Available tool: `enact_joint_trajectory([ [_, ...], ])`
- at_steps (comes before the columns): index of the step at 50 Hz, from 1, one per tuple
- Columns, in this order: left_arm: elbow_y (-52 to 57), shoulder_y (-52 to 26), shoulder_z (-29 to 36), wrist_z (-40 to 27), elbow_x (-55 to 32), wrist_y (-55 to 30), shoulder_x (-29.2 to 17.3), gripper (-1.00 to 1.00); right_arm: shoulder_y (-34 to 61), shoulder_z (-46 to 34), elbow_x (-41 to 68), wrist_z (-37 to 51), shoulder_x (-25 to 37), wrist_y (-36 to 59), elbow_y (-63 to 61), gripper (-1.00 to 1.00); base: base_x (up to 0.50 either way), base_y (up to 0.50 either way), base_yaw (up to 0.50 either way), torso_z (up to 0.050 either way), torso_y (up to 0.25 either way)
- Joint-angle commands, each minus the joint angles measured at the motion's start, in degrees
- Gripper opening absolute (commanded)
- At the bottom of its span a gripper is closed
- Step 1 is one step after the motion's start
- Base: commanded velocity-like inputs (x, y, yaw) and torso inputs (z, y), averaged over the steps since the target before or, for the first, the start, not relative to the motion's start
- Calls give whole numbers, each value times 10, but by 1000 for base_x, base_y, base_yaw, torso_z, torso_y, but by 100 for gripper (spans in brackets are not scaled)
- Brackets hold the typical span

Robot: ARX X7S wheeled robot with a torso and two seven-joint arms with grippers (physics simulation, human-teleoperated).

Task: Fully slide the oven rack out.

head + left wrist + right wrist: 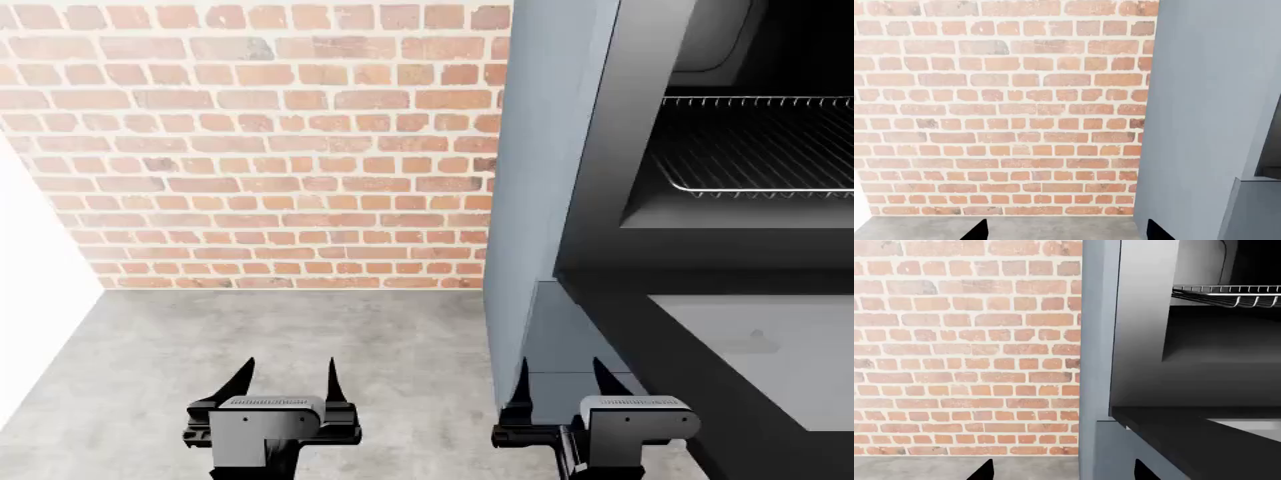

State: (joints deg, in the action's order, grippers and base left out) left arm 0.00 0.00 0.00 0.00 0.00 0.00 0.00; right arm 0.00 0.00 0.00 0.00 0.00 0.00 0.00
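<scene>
The oven (547,200) stands at the right with a grey-silver casing and a black cavity. Its black-framed door (747,350) with a grey glass panel lies open and flat. The silver wire oven rack (761,145) sits inside the cavity, and its front edge shows in the right wrist view (1227,294). My left gripper (284,378) is open and empty, low over the floor, left of the oven. My right gripper (557,380) is open and empty by the oven's front left corner, well below the rack. The casing also shows in the left wrist view (1207,115).
A red brick wall (267,150) runs behind the oven. A grey concrete floor (267,330) lies below both grippers. A white wall edge (34,260) stands at the far left.
</scene>
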Motion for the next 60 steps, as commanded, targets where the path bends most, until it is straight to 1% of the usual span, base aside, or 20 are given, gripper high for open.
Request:
enact_joint_trajectory([
  [1,4,0,10,-13,-7,-3,-9,100,0,-12,8,12,9,8,-9,100,0,0,0,0,0],
  [5,54,6,14,-29,-19,-39,-17,100,-2,-26,13,22,18,49,-62,100,0,0,0,0,0],
  [10,151,9,9,-52,-27,-115,-28,100,-3,-42,31,22,23,96,-129,100,0,0,0,0,0],
  [14,222,4,16,-56,-33,-176,-36,100,1,-58,40,24,27,135,-182,100,0,0,0,0,0],
  [23,323,-34,42,-63,-41,-311,-46,100,25,-84,47,34,41,233,-297,100,0,0,0,47,0],
  [24,323,-34,42,-63,-41,-311,-46,100,31,-84,50,34,43,248,-311,100,0,0,0,50,0],
  [25,352,-55,42,-65,-42,-356,-49,100,40,-86,48,35,47,266,-327,100,0,0,0,50,0],
  [28,390,-87,41,-68,-50,-418,-54,100,69,-75,60,36,55,320,-369,100,0,0,0,50,0],
  [32,432,-150,26,-61,-80,-512,-54,100,121,-54,81,37,66,409,-430,100,0,0,0,50,0],
  [38,486,-277,10,-50,-116,-674,-64,100,202,-18,123,31,82,547,-497,100,0,0,0,50,0],
  [43,516,-381,-32,-32,-153,-808,-57,100,268,19,155,26,88,643,-532,100,0,0,0,50,0],
  [44,523,-402,-32,-31,-158,-835,-62,100,284,23,159,26,92,664,-540,100,0,0,0,50,0],
  [46,533,-435,-33,-29,-166,-876,-65,100,306,29,167,25,98,696,-550,100,0,0,0,50,0],
  [49,545,-466,-11,-44,-180,-899,-85,100,328,43,181,19,100,732,-562,100,0,0,0,50,0],
  [51,540,-474,-27,-81,-242,-900,-94,100,342,48,188,17,102,755,-569,100,0,0,0,50,0],
  [52,533,-477,-42,-118,-299,-900,-102,100,350,51,191,17,103,767,-572,100,0,0,0,50,0],
  [55,489,-498,-95,-290,-537,-900,-140,100,381,70,207,11,101,818,-579,100,0,0,0,50,0],
  [56,472,-508,-105,-344,-611,-899,-153,100,392,81,213,8,98,836,-579,100,0,0,0,50,0],
  [57,455,-518,-112,-386,-666,-899,-164,100,405,94,219,4,96,858,-579,100,0,0,0,50,0],
  [60,419,-542,-125,-467,-764,-896,-190,100,438,110,234,0,107,897,-578,100,0,0,0,50,0],
])
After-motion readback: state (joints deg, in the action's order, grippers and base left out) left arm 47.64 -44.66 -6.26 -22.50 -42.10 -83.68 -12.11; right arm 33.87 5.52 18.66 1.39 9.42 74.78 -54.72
